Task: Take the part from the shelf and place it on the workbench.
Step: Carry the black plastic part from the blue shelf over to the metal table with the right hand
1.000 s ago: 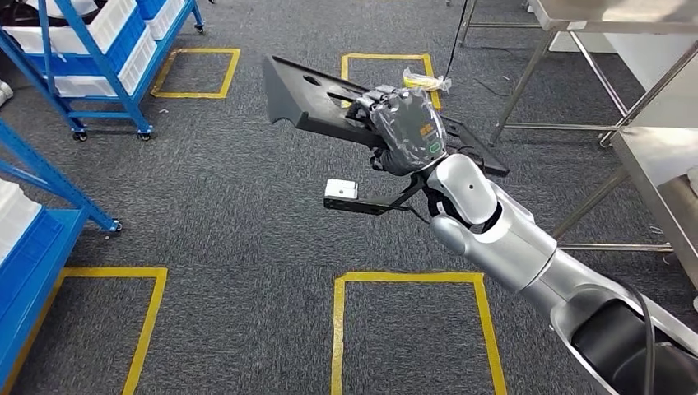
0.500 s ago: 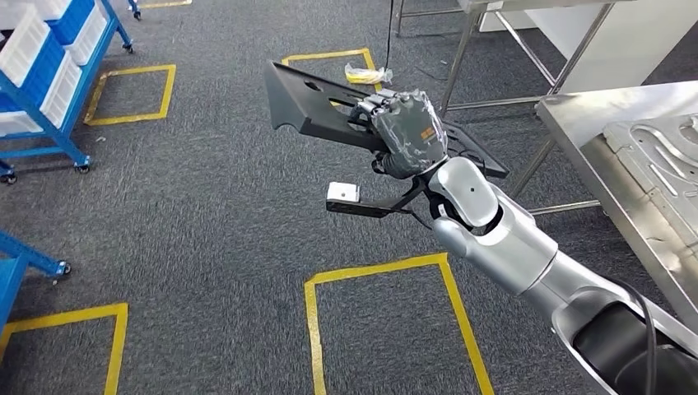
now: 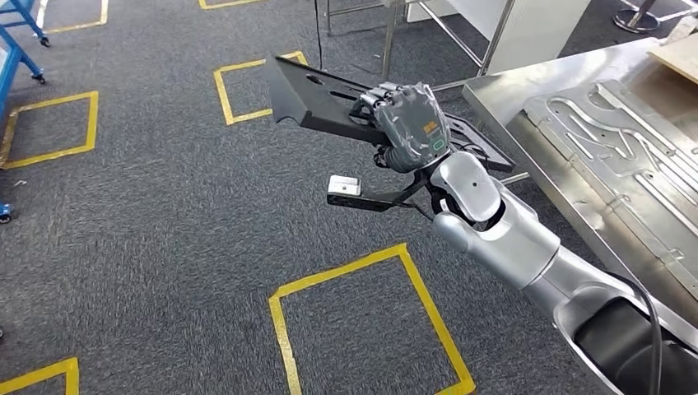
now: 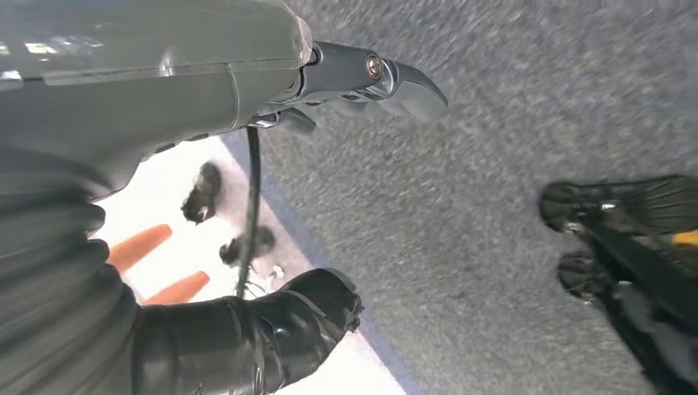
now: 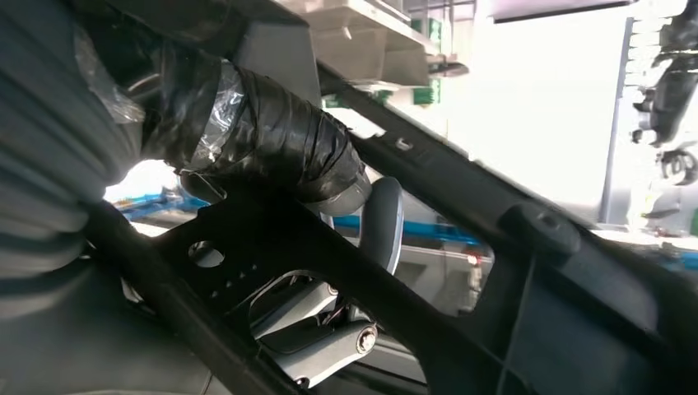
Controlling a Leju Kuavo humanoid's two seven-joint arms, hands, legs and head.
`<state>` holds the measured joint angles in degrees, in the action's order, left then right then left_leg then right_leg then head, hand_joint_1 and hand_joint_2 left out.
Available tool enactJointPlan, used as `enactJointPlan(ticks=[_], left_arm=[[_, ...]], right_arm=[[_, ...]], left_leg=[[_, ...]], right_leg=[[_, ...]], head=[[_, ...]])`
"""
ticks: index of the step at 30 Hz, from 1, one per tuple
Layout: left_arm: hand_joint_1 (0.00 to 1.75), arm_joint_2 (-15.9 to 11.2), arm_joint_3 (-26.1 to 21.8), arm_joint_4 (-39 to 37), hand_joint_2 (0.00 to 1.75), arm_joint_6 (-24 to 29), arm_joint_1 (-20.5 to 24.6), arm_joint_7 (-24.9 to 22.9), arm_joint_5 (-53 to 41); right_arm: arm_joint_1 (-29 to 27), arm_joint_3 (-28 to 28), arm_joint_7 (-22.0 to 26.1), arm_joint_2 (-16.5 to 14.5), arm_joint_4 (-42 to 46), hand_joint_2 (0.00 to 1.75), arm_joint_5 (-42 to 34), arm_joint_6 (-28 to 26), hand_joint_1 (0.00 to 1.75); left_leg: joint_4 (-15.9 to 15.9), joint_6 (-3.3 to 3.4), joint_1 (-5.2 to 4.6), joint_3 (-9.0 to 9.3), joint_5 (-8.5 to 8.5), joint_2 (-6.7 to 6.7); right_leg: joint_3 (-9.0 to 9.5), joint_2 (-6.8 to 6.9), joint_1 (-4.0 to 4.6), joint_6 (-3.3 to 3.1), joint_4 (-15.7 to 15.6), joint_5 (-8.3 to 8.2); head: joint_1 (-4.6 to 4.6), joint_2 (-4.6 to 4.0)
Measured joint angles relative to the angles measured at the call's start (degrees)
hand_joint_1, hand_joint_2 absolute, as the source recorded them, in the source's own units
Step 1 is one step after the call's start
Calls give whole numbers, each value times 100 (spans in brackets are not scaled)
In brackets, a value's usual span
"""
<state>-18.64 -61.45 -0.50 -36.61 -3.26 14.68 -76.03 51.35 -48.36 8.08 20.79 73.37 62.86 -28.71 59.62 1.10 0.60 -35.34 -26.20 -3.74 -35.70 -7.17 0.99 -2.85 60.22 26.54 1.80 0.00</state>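
A long flat black part with holes and cut-outs is held out in front of me above the carpet. My right hand grips it near its middle, fingers wrapped over the top edge. In the right wrist view the taped thumb presses on the part and fingers show through a cut-out. The steel workbench stands at the right, its near corner just beyond the part's right end. My left hand hangs over the floor, thumb and fingers apart, holding nothing.
A shaped metal plate lies on the workbench. Yellow tape squares mark the grey carpet. Metal table legs stand at the back. A blue shelf corner sits at the far left.
The whole view has swung right: the blue shelves have slid out at the left and the workbench has come in at the right. My right hand keeps its hold on the part.
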Motion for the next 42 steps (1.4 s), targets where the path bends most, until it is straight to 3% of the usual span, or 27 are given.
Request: enactJointPlan(ticks=[2, 5, 7, 8, 9, 11, 12, 14, 15, 17, 19, 21, 23, 24, 25, 27, 28, 29, 30, 32, 33, 35, 36, 38, 40, 41, 42], left_arm=[[0, 3, -24, 1, 175, 34, 19, -38, 2], [0, 37, -30, 0, 175, 14, 50, -18, -6], [0, 37, -31, 1, 175, -19, 27, 26, -19], [0, 34, -32, 1, 175, -25, 11, 35, -24], [0, 33, -33, 1, 175, -26, -3, 33, -34], [0, 41, -35, 0, 175, -21, -6, 16, -54], [0, 38, -36, 0, 175, -20, -4, 11, -66], [0, 32, -39, 1, 175, -16, 1, 9, -75], [0, 28, -43, 1, 175, -12, 10, 5, -79], [0, 32, -63, 1, 175, -6, 52, -4, -94], [0, 39, -80, 0, 175, -26, 74, 21, -114], [0, 35, -82, -1, 175, -55, 51, 64, -126], [0, 28, -82, -1, 175, -63, 17, 80, -137], [0, 27, -82, -1, 175, -58, 5, 73, -140], [0, 28, -83, -1, 175, -48, -4, 63, -142], [0, 16, -84, -1, 175, -27, -12, 48, -148], [0, 5, -85, -1, 175, -23, -21, 49, -158], [0, -12, -85, -1, 175, -25, -26, 53, -172], [0, -28, -85, 0, 175, -28, -31, 56, -187], [0, -52, -86, 1, 175, -31, -25, 62, -215], [0, -53, -88, 1, 175, -30, -18, 64, -224], [0, -45, -98, 1, 175, -32, -11, 78, -236], [0, -41, -104, 1, 175, -35, -14, 89, -245], [0, -44, -115, 2, 175, -44, -29, 114, -268], [0, -47, -119, 2, 175, -44, -39, 124, -299], [0, -46, -119, 2, 175, -42, -39, 128, -323], [0, -49, -120, 2, 175, -39, -42, 136, -351]], right_arm=[[5, -1, 1, -4, -16, 175, -1, 8, 175], [55, 3, 5, -4, -36, 175, -2, 2, 175], [45, 1, 14, 2, -38, 175, -2, -12, 175], [20, -1, 19, 5, -43, 175, -2, -14, 175], [-5, -2, 19, 9, -51, 175, -2, -13, 175], [-17, -3, 16, 10, -68, 175, -2, -7, 175], [-9, -4, 15, 10, -74, 175, -2, -5, 175], [14, -8, 15, 10, -77, 175, -1, -4, 175], [23, -10, 15, 10, -78, 175, -1, -3, 175], [43, -8, 3, 17, -76, 175, -2, 2, 175], [73, 2, -12, 30, -71, 175, -3, 1, 175], [80, 2, -9, 37, -68, 175, -2, -8, 175], [51, -8, 3, 38, -69, 175, 0, -10, 175], [36, -11, 5, 38, -69, 175, -1, -8, 175], [27, -11, 5, 39, -71, 175, -2, -4, 175], [29, -12, 5, 38, -75, 175, -4, 16, 175], [40, -14, 5, 38, -81, 175, -4, 36, 175], [50, -16, 5, 38, -85, 175, -4, 59, 175], [56, -19, 5, 38, -90, 175, -4, 81, 175], [73, -17, -4, 45, -99, 175, -4, 122, 175], [92, -13, -15, 51, -107, 175, -2, 143, 175], [170, -8, -34, 55, -132, 175, 17, 186, 175], [204, -8, -36, 55, -150, 175, 33, 200, 175], [227, -15, -36, 67, -191, 175, 61, 214, 175], [226, -18, -38, 91, -244, 175, 78, 241, 175], [237, -19, -40, 98, -271, 175, 87, 265, 175], [253, -24, -42, 102, -300, 175, 98, 290, 175]], left_leg=[[-107, 13, 10, 67, -1, 114], [-273, 53, 34, 191, 24, 294], [-295, 64, 36, 262, -31, 420], [-295, 55, 42, 306, -69, 487], [-294, 39, 52, 365, -116, 563], [-294, -16, 76, 496, -216, 697], [-300, -51, 81, 558, -265, 758], [-303, -132, 68, 647, -355, 875], [-319, -169, 59, 683, -389, 941], [-334, -238, 67, 776, -474, 1030], [-49, -264, 105, 713, -627, 807], [743, -255, 116, 269, -878, 499], [1470, -248, 96, -304, -973, 418], [1563, -238, 84, -491, -846, 408], [1410, -219, 75, -561, -584, 393], [667, -169, 61, -446, 77, 239], [326, -142, 57, -339, 276, 135], [91, -121, 50, -239, 333, 56], [-1, -102, 41, -172, 275, 19], [-177, -61, 35, -25, 182, 122], [-262, -42, 39, 61, 172, 177], [-429, -14, 50, 255, 143, 285], [-480, -6, 47, 340, 113, 342], [-533, 1, 56, 514, 3, 455], [-548, -20, 75, 732, -157, 564], [-547, -39, 87, 857, -251, 621], [-549, -67, 90, 965, -349, 676]], right_leg=[[-17, -58, -15, 55, -18, 0], [-231, 345, 17, 138, 419, 247], [-613, 566, -30, 190, 1110, 474], [-766, 619, -69, 215, 1342, 490], [-840, 667, -115, 245, 1398, 398], [-623, 811, -177, 298, 784, -55], [-456, 945, -163, 319, 420, -223], [-240, 1128, -97, 284, -21, -286], [-212, 1129, -56, 240, -43, -223], [-154, 984, -52, 135, -72, -157], [-28, 847, -66, 36, -103, -93], [103, 711, -59, -49, -118, -11], [217, 548, -34, -86, -118, 84], [285, 462, -25, -90, -117, 138], [364, 376, -21, -89, -117, 196], [523, 219, -24, -68, -121, 329], [572, 139, -30, -43, -123, 386], [592, 67, -45, -11, -133, 425], [601, 6, -59, 25, -139, 434], [589, -56, -75, 87, -97, 377], [548, 33, -66, 112, 8, 327], [246, 350, -47, 149, 482, 289], [20, 513, -46, 165, 801, 350], [-427, 622, -76, 196, 1269, 635], [-633, 661, -128, 248, 1187, 764], [-638, 707, -152, 277, 934, 633], [-602, 824, -169, 300, 586, 313]], head=[[1, 0], [3, 0], [2, 0], [3, 0], [3, 0], [4, 0], [6, 0], [4, 0], [4, 0], [1, 0], [2, 0], [2, 0], [1, 0], [1, 0], [1, 0], [2, 0], [2, 0], [1, 0], [0, 0], [-1, 0], [1, 0], [2, 0], [3, 0], [3, 0], [3, 0], [3, 0], [5, 0]])
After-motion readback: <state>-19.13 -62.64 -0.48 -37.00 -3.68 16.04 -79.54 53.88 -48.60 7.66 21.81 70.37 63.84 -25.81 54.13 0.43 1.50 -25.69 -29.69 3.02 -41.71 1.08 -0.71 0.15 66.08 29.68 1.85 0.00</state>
